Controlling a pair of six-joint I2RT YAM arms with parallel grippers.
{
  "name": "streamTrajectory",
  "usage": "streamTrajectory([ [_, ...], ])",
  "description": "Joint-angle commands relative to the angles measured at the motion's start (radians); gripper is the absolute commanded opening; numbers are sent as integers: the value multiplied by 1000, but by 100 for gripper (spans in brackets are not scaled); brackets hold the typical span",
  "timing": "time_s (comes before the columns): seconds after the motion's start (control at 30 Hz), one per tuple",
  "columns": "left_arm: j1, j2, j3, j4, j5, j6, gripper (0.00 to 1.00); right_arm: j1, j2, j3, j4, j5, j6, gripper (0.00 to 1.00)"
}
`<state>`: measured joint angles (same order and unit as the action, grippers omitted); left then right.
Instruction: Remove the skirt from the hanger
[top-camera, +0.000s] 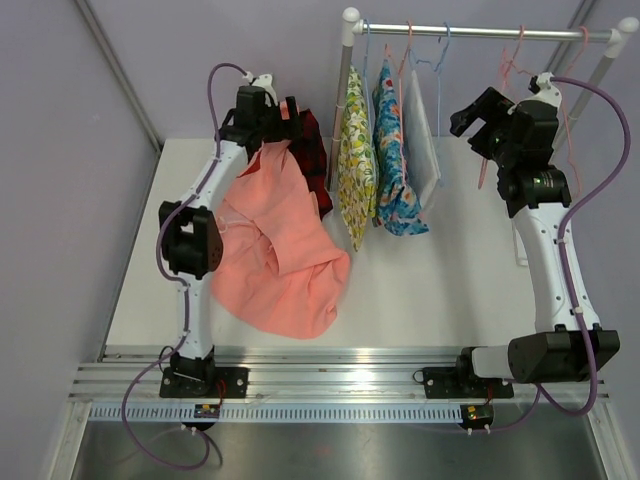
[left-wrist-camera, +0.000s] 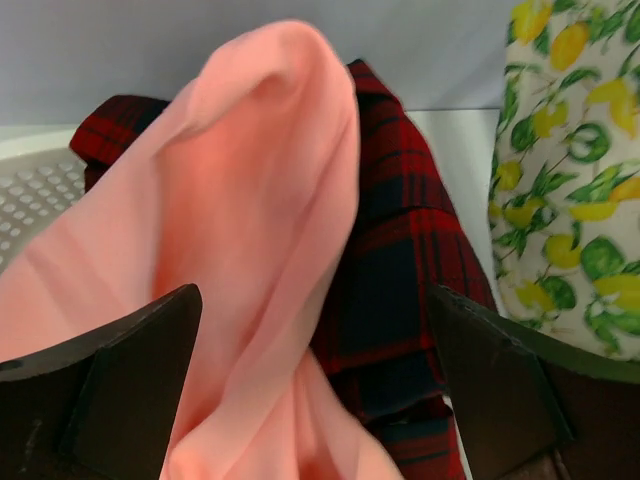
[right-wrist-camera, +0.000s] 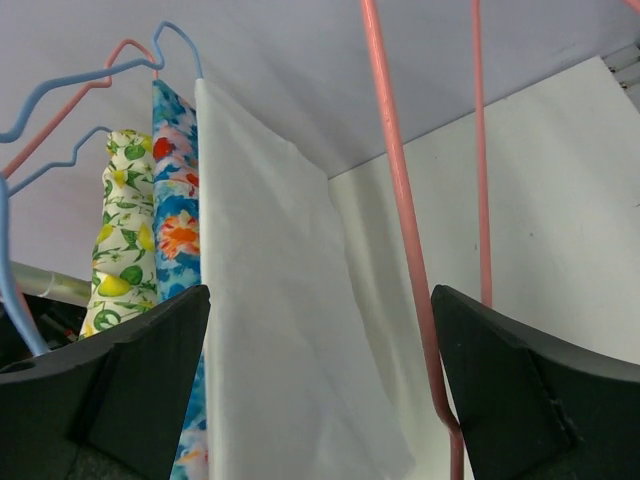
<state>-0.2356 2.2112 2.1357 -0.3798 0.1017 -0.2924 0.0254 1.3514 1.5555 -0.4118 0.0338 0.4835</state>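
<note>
A salmon-pink skirt (top-camera: 280, 250) lies spread on the table, and its upper end drapes up to my left gripper (top-camera: 265, 95). In the left wrist view its folds (left-wrist-camera: 250, 200) fill the gap between my wide-open left gripper (left-wrist-camera: 315, 300), over a red plaid skirt (left-wrist-camera: 400, 260). Lemon-print (top-camera: 355, 165), blue floral (top-camera: 395, 170) and white (top-camera: 422, 140) skirts hang on hangers from the rod (top-camera: 480, 33). My right gripper (top-camera: 468, 118) is open and raised right of them. It faces the white skirt (right-wrist-camera: 280, 300), with an empty pink hanger (right-wrist-camera: 400, 200) in front of its open jaws (right-wrist-camera: 320, 295).
The red plaid skirt (top-camera: 310, 150) sits by the rack's white post (top-camera: 345, 90). More empty pink hangers (top-camera: 505, 65) hang at the rod's right end. A white perforated surface (left-wrist-camera: 40, 180) shows left of the pink cloth. The lemon-print skirt (left-wrist-camera: 570, 180) hangs right of my left gripper.
</note>
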Motion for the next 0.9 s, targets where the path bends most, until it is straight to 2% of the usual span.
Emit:
streamTrajectory([
  [0.0, -1, -206, 15, 87, -28, 31, 99, 4, -32, -5, -18, -2, 3, 99],
  [0.2, -5, -488, -10, 21, -69, 79, 99, 4, -110, -41, -51, 3, -5, 99],
  [0.3, -8, -617, -101, -10, -86, 82, 99, 2, -150, -44, -85, 9, -8, 99],
  [0.43, -33, -850, -432, 1, -97, -2, 99, 2, -213, -49, -137, 14, -8, 100],
  [0.47, -44, -905, -650, 27, -97, -26, 99, 2, -239, -51, -146, 14, -8, 99],
  [0.5, -57, -1026, -754, 91, -132, -97, 99, 2, -251, -54, -157, 12, -6, 99],
  [0.53, -73, -1083, -883, 137, -137, -143, 98, 2, -264, -55, -165, 8, -3, 100],
  [0.57, -105, -1138, -1089, 192, -135, -183, 97, 4, -288, -60, -179, 2, 1, 99],
  [0.6, -123, -1242, -1194, 288, -145, -255, 97, 4, -300, -64, -186, -3, 3, 99],
  [0.7, -200, -1344, -1437, 399, -230, -365, 97, 2, -343, -75, -219, -24, 13, 99],
  [0.8, -214, -1331, -1532, 476, -209, -416, 98, 4, -379, -80, -249, -31, 13, 99],
  [0.87, -214, -1271, -1545, 513, -194, -432, 98, 2, -402, -84, -265, -29, 12, 99],
])
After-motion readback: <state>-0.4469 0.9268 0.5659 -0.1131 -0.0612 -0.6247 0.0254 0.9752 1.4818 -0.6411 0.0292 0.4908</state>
